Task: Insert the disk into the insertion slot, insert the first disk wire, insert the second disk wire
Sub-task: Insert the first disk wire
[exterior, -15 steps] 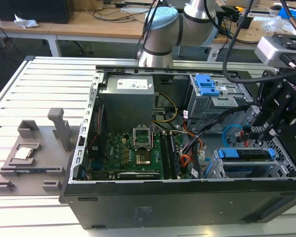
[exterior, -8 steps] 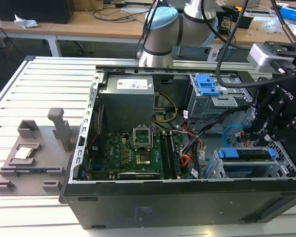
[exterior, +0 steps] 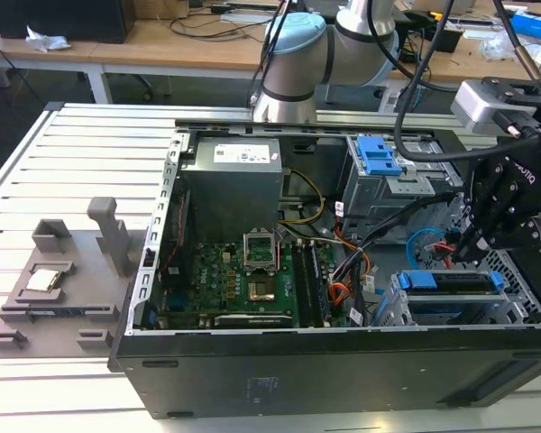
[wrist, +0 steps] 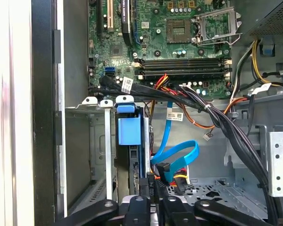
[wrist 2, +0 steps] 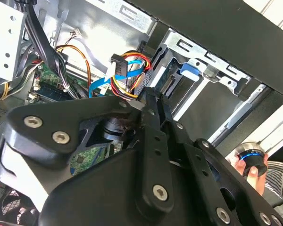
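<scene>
The disk [exterior: 451,282], black in its blue caddy, sits inside the insertion slot [exterior: 514,271], the grey perforated cage at the exterior view's right. Both wrist views show the disk [wrist 2: 187,70] [wrist: 129,132] edge-on. My gripper [exterior: 467,248] hangs just behind it, fingers partly open. The fingertips [wrist 2: 153,99] sit at the disk's rear connector. The first disk wire [wrist 2: 125,70], red and orange, runs to the gripper [wrist: 154,187]; whether anything is pinched is hidden. Beside it loops the light-blue second disk wire [wrist: 179,157] [wrist 2: 101,85].
A taller grey bay with a blue latch [exterior: 379,155] stands behind the cage. Thick black cables [wrist: 226,127] cross above the motherboard [exterior: 243,280]. The power supply [exterior: 230,185] is at the back. A grey fixture [exterior: 63,280] lies outside the case. A hand [wrist 2: 254,172] holds a knob.
</scene>
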`<state>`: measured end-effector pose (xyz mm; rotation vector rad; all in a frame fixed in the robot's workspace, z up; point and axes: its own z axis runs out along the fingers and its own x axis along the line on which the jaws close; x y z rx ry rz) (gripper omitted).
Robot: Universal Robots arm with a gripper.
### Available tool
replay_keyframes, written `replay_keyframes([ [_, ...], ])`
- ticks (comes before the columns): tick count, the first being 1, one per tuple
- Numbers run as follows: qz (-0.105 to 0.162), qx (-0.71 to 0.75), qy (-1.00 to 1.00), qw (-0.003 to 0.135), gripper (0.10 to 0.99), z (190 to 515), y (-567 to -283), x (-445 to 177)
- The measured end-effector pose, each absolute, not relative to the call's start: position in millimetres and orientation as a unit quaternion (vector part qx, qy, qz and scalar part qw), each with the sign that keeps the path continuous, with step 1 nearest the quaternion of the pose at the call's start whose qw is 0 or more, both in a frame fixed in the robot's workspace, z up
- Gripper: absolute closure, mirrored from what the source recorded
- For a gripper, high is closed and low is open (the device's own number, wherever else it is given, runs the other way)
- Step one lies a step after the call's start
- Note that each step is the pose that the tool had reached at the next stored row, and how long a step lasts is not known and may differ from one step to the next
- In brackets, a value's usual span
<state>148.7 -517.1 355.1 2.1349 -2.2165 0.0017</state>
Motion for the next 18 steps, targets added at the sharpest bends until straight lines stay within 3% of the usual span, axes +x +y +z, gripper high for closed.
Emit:
replay_keyframes([
  [18, 0.000, 0.693, -0.720, 0.033, 0.918, 343, -530, 157],
])
